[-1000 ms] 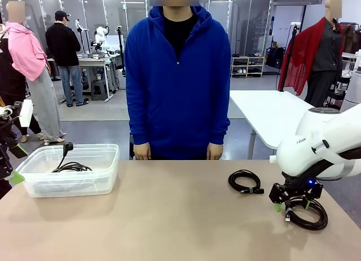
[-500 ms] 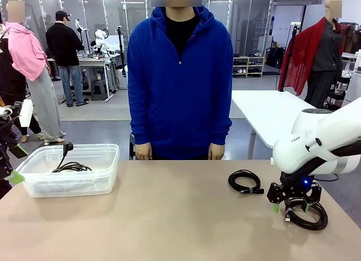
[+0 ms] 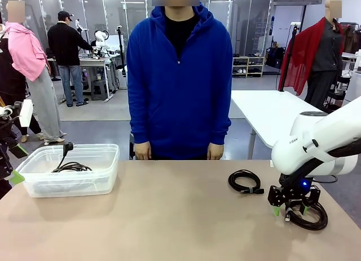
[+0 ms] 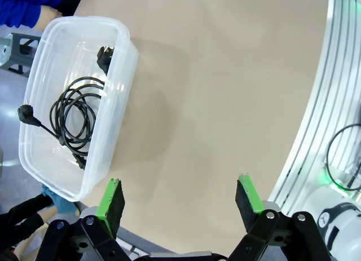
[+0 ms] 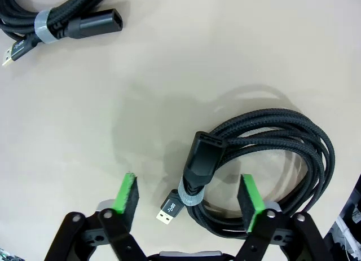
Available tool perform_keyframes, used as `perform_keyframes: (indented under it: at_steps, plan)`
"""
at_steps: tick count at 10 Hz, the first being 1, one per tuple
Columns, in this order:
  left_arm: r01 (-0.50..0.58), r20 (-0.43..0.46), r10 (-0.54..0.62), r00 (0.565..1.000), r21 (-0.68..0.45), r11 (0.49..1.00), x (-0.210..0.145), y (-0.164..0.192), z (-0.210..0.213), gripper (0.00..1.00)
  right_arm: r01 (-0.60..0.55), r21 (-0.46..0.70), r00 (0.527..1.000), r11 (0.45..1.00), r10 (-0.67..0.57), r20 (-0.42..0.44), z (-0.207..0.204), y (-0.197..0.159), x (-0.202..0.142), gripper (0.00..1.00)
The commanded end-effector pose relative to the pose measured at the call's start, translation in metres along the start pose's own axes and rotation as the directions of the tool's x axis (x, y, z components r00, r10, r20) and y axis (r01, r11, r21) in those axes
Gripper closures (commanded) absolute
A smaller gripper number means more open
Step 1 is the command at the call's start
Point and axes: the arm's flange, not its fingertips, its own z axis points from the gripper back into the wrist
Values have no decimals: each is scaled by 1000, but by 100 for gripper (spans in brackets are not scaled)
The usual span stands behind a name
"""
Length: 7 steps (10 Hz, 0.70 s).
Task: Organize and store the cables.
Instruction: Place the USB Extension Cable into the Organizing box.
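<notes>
Three coiled black cables show. One cable lies at the table's right. My right gripper stands low over it, open. In the right wrist view the green pads straddle this coil at its strapped end, with the USB plug between them and gaps on both sides. A second coil lies just to the left and appears again at the top left of the right wrist view. The third cable rests in the clear bin. My left gripper hangs open and empty, high over the table near the bin.
A person in a blue hoodie stands at the far edge, hands hanging at the table's rim. The tan tabletop is bare between the bin and the coils. The table's right edge runs close to the right-hand coil.
My right gripper has sunk a little onto the right-hand coil, and its fingers look slightly closer together. The left arm, the bin and the other coil have not moved.
</notes>
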Motion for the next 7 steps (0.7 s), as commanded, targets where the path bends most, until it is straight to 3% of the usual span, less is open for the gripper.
perform_keyframes:
  at_steps: [1,2,3,4,5,6,7]
  plan:
    - [-1,-7,1,1000,6,1000,0,0,1,0,18,1,1000,1000,-18,6,0,0,4,37]
    - [-1,-7,1,1000,6,1000,0,0,1,0,14,5,1000,1000,-14,1,0,0,5,42]
    - [-1,-7,1,1000,6,1000,0,0,1,0,18,7,1000,1000,-18,-1,-1,0,5,56]
    - [-1,-7,1,1000,6,1000,0,0,1,0,27,-1,1000,1000,-27,1,0,-2,5,61]
    - [-1,-7,1,1000,6,1000,0,0,1,0,30,-5,1000,1000,-30,1,1,-1,4,75]
    - [-1,-7,1,1000,6,1000,0,0,1,0,22,-7,1000,1000,-22,-1,1,0,4,80]
    - [-1,-7,1,1000,6,1000,0,0,1,0,16,-7,1000,1000,-16,1,2,1,4,94]
